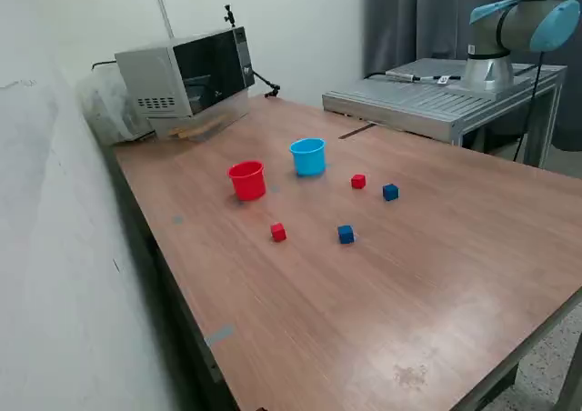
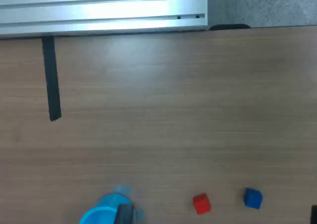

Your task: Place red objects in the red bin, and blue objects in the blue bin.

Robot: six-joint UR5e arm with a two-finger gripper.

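In the exterior view a red cup (image 1: 247, 180) and a light blue cup (image 1: 308, 156) stand upright on the wooden table (image 1: 364, 311). One red cube (image 1: 358, 182) and one dark blue cube (image 1: 390, 192) lie to the exterior view's right of the cups. A second red cube (image 1: 278, 233) and a second blue cube (image 1: 346, 235) lie nearer the front. The wrist view shows the blue cup (image 2: 101, 215), a red cube (image 2: 201, 203) and a blue cube (image 2: 253, 197) from high above. Only two dark fingertips (image 2: 125, 214) of my gripper (image 2: 219, 216) show at the picture's edge, far apart and holding nothing.
A microwave (image 1: 186, 75) and a plastic bag (image 1: 105, 106) sit at the table's far corner by the wall. The arm's base (image 1: 491, 65) stands on a ribbed metal platform (image 1: 427, 102), which also shows in the wrist view (image 2: 104, 8). A black strip (image 2: 51, 80) lies on the table.
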